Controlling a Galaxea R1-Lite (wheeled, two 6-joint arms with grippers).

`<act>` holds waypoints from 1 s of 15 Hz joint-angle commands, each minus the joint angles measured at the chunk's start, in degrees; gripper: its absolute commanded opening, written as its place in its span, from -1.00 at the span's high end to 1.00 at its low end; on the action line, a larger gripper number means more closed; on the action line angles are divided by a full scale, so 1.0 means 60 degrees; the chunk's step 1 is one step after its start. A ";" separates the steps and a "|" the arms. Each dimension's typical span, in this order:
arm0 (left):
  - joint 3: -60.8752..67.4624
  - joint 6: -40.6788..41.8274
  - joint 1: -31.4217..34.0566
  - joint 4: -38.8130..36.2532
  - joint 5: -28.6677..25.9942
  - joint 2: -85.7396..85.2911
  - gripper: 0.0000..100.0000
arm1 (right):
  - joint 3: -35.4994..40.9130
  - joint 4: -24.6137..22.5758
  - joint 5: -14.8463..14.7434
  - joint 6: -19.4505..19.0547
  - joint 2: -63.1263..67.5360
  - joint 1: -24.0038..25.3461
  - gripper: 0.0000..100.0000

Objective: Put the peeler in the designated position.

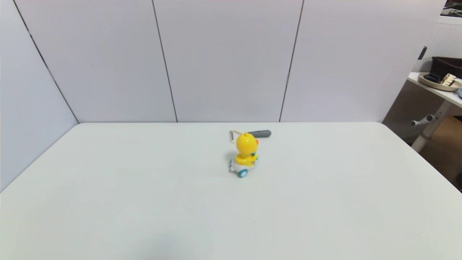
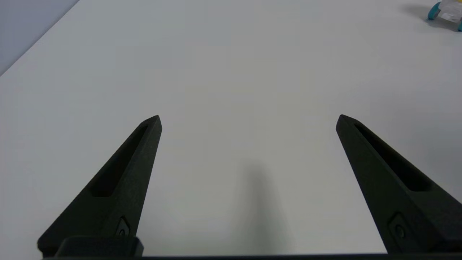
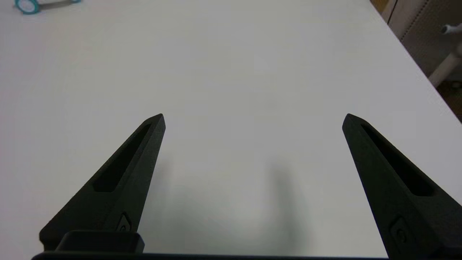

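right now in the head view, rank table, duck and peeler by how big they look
1. table, by far the largest, filling the lower half of the view.
2. duck.
3. peeler, smallest as seen, but it lies behind the duck, partly hidden and farther from the camera, so ranks two and three are unsure.

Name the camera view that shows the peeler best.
Head view. The peeler lies behind the duck toy, its cream fork and grey handle visible on either side. Neither wrist view shows it; each catches only a corner of the toy.

Bright, even light; soft shadows on the table [image 1: 144, 202]; edges perhaps slightly blurred.
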 commanded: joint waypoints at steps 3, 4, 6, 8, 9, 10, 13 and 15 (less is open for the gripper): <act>-0.0005 0.0001 0.0002 0.0008 -0.0005 0.0012 -1.00 | 0.0171 -0.0095 -0.0008 0.0036 -0.0457 -0.0004 -1.00; -0.0005 0.0001 0.0002 0.0008 -0.0005 0.0012 -1.00 | 0.0171 -0.0095 0.0006 0.0022 -0.0457 -0.0004 -1.00; 0.0010 0.0015 0.0002 0.0008 -0.0005 0.0012 -1.00 | 0.0185 -0.0125 0.0021 -0.0169 -0.0457 -0.0004 -1.00; -0.0005 0.0001 0.0002 0.0008 -0.0005 0.0012 -1.00 | 0.0200 -0.0139 0.0050 -0.0271 -0.0457 -0.0004 -1.00; 0.0010 0.0001 0.0002 0.0008 -0.0005 0.0012 -1.00 | 0.0200 -0.0139 0.0065 -0.0198 -0.0457 -0.0004 -1.00; -0.0005 0.0001 0.0002 0.0008 -0.0005 0.0012 -1.00 | 0.0185 -0.0110 0.0021 -0.0008 -0.0457 -0.0004 -1.00; -0.0005 0.0001 0.0002 0.0008 -0.0005 0.0012 -1.00 | 0.0185 -0.0139 -0.0052 0.0520 -0.0457 -0.0004 -1.00; -0.0005 0.0001 0.0002 0.0008 -0.0005 0.0012 -1.00 | 0.0156 -0.0022 -0.0067 0.0476 -0.0457 -0.0004 -1.00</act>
